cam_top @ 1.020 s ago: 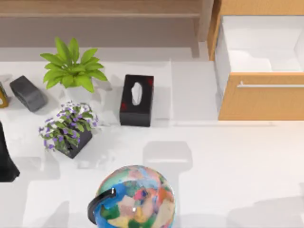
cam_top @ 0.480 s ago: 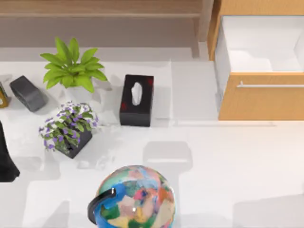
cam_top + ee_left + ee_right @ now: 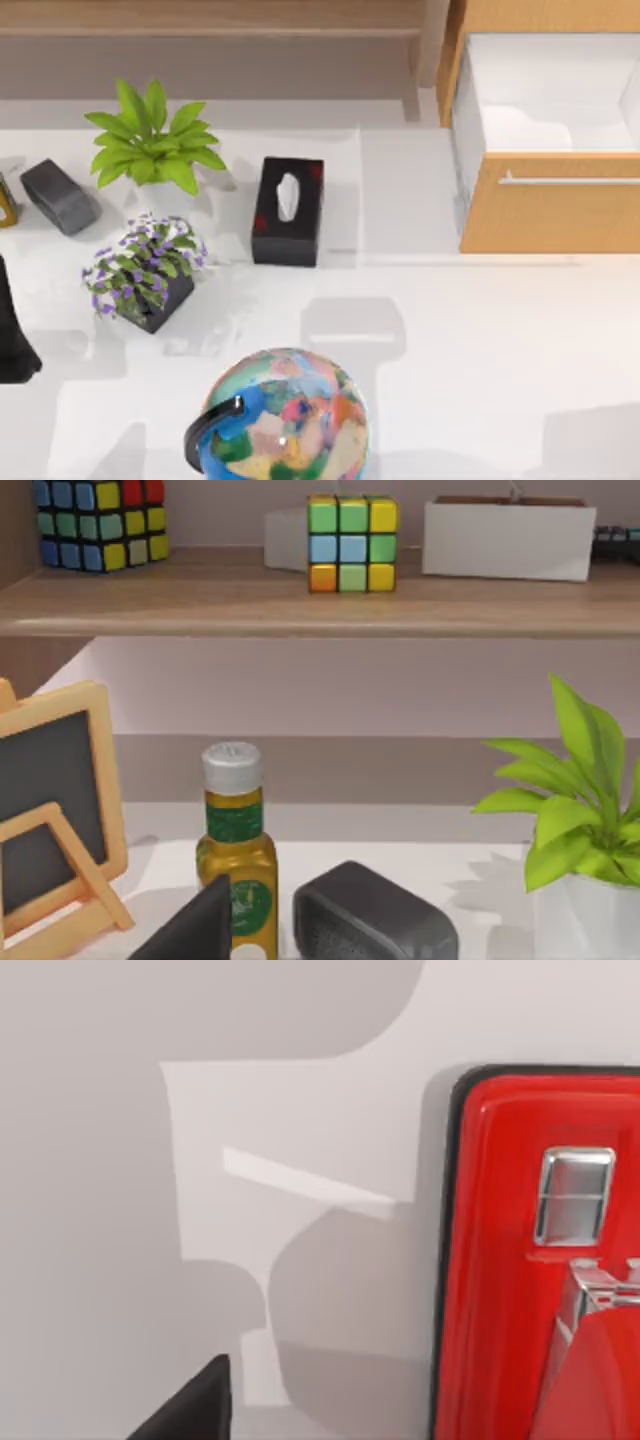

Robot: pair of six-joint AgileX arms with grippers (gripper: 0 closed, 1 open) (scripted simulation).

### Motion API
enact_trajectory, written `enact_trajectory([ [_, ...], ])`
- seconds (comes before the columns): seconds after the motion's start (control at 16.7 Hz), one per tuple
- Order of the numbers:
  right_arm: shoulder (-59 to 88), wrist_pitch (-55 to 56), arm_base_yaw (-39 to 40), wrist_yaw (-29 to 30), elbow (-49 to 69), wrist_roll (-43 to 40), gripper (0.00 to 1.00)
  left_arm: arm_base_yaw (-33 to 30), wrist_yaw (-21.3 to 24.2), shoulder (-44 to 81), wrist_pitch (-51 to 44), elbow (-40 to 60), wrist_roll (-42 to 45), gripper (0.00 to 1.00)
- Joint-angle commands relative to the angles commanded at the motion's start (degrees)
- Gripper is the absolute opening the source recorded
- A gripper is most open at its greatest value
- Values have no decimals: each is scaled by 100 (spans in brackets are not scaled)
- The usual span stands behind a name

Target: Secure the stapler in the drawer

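Your right claw's camera sits close over the red stapler (image 3: pixel 540 1260) lying on the white tabletop (image 3: pixel 150 1160), grip state cannot be told, drawer (image 3: pixel 550 205) pulled open, left arm (image 3: pixel 15 340) parked at the tabletop's left edge.

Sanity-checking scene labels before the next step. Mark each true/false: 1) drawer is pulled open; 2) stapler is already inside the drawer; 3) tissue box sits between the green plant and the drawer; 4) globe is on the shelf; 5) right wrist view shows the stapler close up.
1) True. The drawer is pulled out, its white inside exposed in the top view.
2) False. The drawer's visible white inside holds nothing; the stapler lies on the white surface in the right wrist view.
3) True. The tissue box stands between the green plant and the drawer.
4) False. The globe stands on the table, at the near edge of the top view.
5) True. Its red body is right under that camera.
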Motion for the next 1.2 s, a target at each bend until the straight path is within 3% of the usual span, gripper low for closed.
enact_trajectory([
  [0.24, 27, 35, -1, 0, -23, -1, 100, 0, 0, 0, 0, 0, 0, 100],
  [1.02, 27, 35, -1, 0, -23, -1, 2, 0, 0, 0, 0, 0, 0, 100],
  [1.2, 27, 35, -1, 0, -23, -1, 0, 0, 0, 0, 0, 0, 0, 100],
])
